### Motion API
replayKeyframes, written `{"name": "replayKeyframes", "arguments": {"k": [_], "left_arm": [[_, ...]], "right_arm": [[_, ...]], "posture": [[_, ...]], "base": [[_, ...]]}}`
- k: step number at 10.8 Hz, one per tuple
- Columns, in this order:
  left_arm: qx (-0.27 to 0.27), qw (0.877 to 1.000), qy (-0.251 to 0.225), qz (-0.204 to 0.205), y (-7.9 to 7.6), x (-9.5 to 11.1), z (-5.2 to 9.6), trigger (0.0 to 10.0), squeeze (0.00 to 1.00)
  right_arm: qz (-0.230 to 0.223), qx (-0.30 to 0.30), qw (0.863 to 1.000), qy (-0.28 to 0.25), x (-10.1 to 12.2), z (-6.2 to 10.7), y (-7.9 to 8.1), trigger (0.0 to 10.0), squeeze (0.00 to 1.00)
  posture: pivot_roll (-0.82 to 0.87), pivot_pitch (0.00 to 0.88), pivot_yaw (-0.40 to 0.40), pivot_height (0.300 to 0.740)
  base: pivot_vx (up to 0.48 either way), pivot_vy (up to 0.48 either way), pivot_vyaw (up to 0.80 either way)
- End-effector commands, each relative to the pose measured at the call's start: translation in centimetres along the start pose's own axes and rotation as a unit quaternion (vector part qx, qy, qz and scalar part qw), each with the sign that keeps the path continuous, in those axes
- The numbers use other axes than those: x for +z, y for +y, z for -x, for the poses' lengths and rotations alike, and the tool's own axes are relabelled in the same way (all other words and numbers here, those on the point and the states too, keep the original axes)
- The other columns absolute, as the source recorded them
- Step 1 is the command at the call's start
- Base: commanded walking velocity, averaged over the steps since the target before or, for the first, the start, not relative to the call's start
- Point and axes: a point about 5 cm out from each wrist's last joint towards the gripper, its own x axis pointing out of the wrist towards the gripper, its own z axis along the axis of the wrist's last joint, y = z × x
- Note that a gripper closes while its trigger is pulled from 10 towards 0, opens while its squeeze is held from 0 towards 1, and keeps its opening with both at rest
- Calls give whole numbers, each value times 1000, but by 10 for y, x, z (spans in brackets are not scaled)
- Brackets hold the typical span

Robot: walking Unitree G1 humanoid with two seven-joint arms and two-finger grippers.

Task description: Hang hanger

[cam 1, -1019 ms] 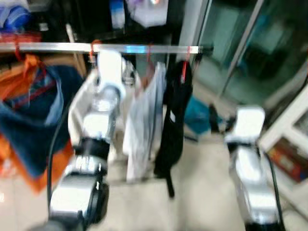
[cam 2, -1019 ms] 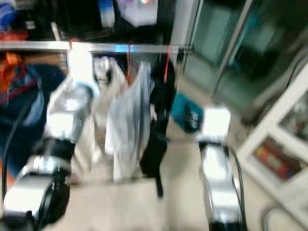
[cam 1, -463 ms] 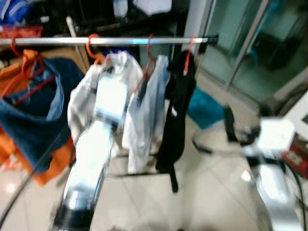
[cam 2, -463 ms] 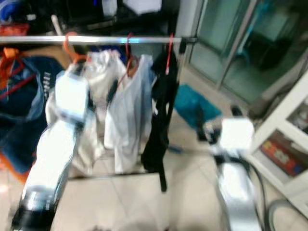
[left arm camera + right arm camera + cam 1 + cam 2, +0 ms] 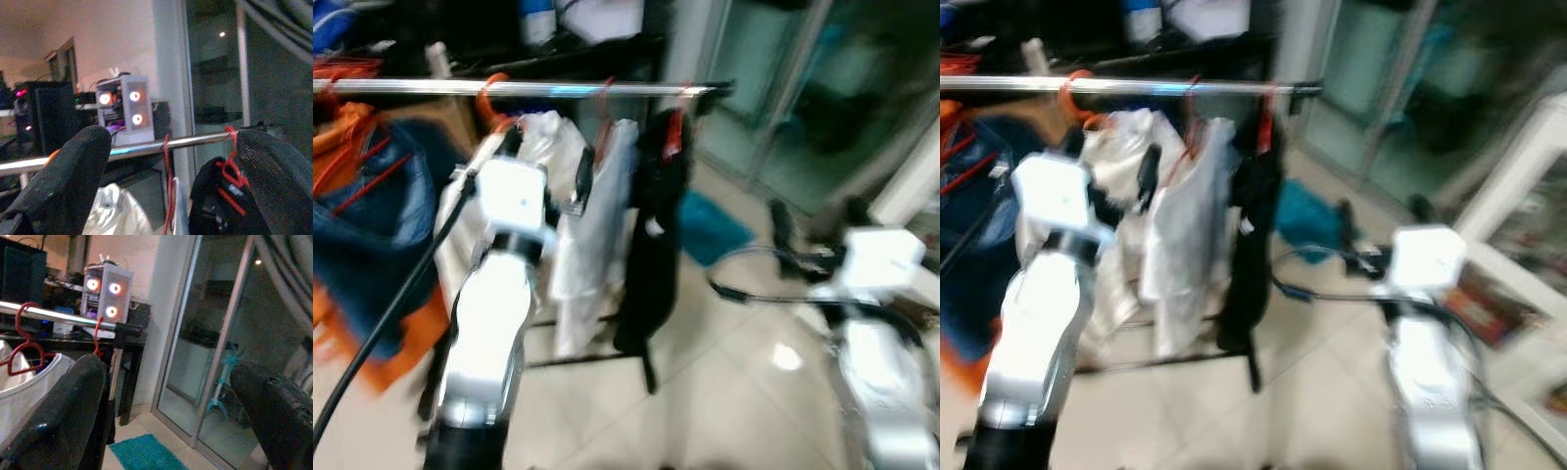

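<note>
Running level across the frame's top, the rail point(image 5: 558, 89) carries red hangers point(image 5: 167, 181) hooked crosswise, both the left gripper point(image 5: 166, 196) and right gripper point(image 5: 168, 416) spread empty below.

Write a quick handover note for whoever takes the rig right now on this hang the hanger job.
Left gripper: open, empty, raised in front of the white garments, just below the rail.
Right gripper: open, empty, held out low to the right, off the rack, over the floor.
Things: red hangers hook on the rail, carrying white garments and a black garment. Orange and blue clothes hang farther left.
Done: judging by the empty grippers, the hanger looks hung.
Left: check the hook sits fully over the rail; head views are blurred, so I cannot confirm it.
</note>
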Motion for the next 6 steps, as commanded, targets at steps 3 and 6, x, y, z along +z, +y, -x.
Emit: {"name": "replayKeyframes", "arguments": {"k": [3, 6], "left_arm": [[-17, 1000, 12, 1, -5, -4, -2, 10000, 0], [-62, 998, 4, -5, -18, -3, -12, 10000, 0]], "right_arm": [[-7, 7, 1000, 7, -8, -14, 10, 10000, 0], [-12, 9, 1000, 9, -12, -18, 16, 10000, 0]], "posture": [[-62, 0, -43, 740], [-66, 0, -33, 740]], "base": [[480, 0, 0], [480, 0, 0]]}}
